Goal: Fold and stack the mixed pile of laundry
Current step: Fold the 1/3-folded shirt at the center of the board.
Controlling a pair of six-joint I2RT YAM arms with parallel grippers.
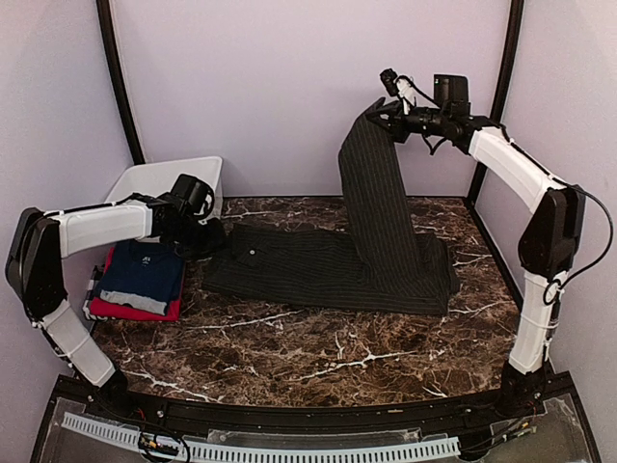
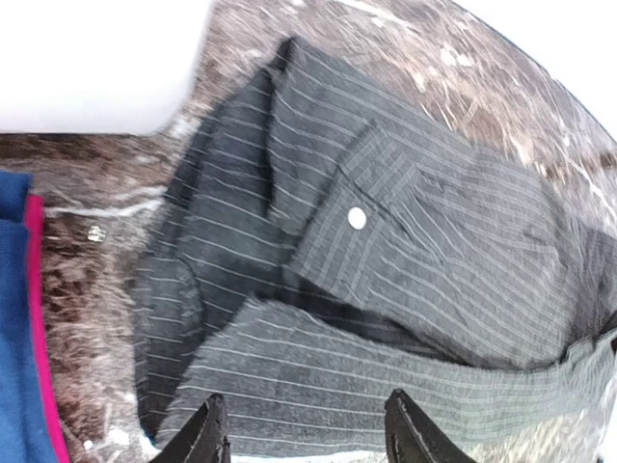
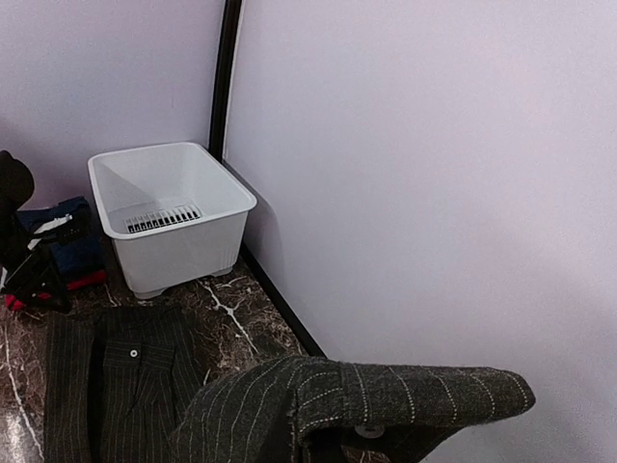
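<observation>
The dark pinstriped shirt (image 1: 318,265) lies spread across the marble table (image 1: 318,357), with one end pulled up into a tall peak. My right gripper (image 1: 378,114) is shut on that raised end, high near the back wall. In the right wrist view the cloth (image 3: 366,400) drapes over and hides the fingers. My left gripper (image 2: 307,417) hovers open just over the shirt's left end (image 2: 386,241), with nothing between its fingers. At the table's left a folded navy T-shirt (image 1: 143,272) rests on a folded red T-shirt (image 1: 130,311).
A white plastic bin (image 1: 164,178) stands in the back left corner, just behind the left wrist. Walls close in the table at the back and on both sides. The folded stack sits close to the left arm's forearm.
</observation>
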